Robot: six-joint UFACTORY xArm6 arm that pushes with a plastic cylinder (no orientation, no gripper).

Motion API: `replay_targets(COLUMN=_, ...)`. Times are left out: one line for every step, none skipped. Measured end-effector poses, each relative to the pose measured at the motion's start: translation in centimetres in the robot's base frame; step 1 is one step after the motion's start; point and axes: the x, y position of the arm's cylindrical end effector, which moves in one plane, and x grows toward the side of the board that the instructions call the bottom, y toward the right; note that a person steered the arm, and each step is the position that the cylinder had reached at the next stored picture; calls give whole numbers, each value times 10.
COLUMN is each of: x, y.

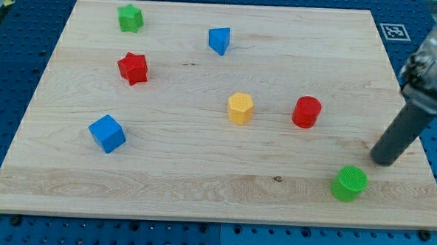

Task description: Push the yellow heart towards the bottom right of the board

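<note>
Green cylinder (349, 183) near my tip (383, 161)

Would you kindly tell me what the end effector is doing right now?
My tip: holding nothing, touching no block, above-right of the green round block.

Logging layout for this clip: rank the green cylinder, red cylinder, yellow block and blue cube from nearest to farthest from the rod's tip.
My tip is at the view's right.
1. Green cylinder, just below-left.
2. Red cylinder, up-left.
3. Yellow block, centre.
4. Blue cube, far left.
</note>
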Motion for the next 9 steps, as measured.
replay_targets(x=-28, y=17)
replay_targets(x=-31, y=6)
replay_targets(x=-62, y=-8)
replay_targets(x=-97, y=49)
replay_targets(x=-93, y=102)
replay_targets(x=-57, y=96)
replay_targets(x=-47, y=71)
replay_targets(x=-73, y=69)
replay_targets(x=-95, y=52)
